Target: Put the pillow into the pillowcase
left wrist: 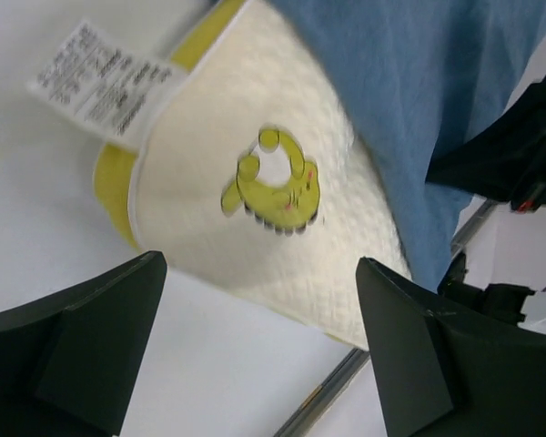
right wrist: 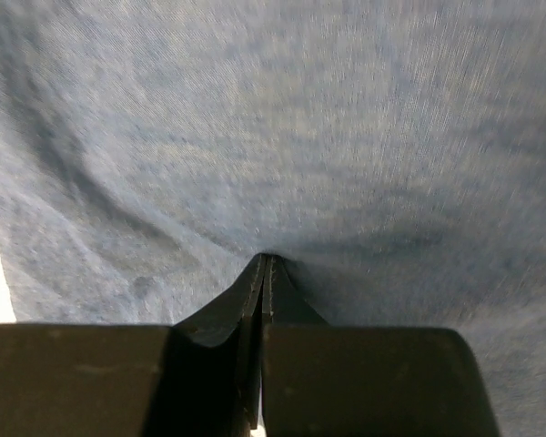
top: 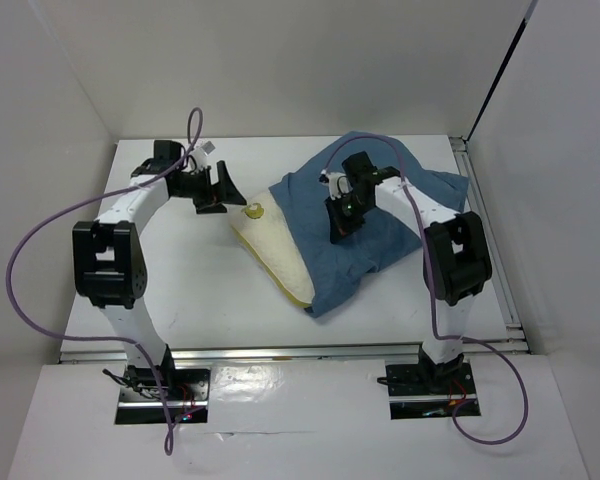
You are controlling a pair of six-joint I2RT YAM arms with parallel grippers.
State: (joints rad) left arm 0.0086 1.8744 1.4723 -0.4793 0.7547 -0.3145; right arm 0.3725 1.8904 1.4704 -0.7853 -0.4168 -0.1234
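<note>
The cream pillow (top: 275,245) lies at mid-table with its right part inside the slate-blue pillowcase (top: 375,258). Its left corner with the yellow mark (top: 254,211) sticks out. My left gripper (top: 218,190) is open and empty, just left of that corner. In the left wrist view the pillow (left wrist: 209,127), its mark (left wrist: 273,187) and a white label (left wrist: 100,82) lie just beyond the open gripper (left wrist: 259,273), with the pillowcase (left wrist: 419,91) behind. My right gripper (top: 338,232) points down onto the pillowcase. In its wrist view the gripper (right wrist: 267,259) is shut, pinching the blue cloth (right wrist: 273,118), which creases toward the tips.
White walls enclose the table at the back and sides. A metal rail (top: 280,352) runs along the table's near edge, and another (top: 485,230) runs along the right side. The rail also shows in the left wrist view (left wrist: 328,401).
</note>
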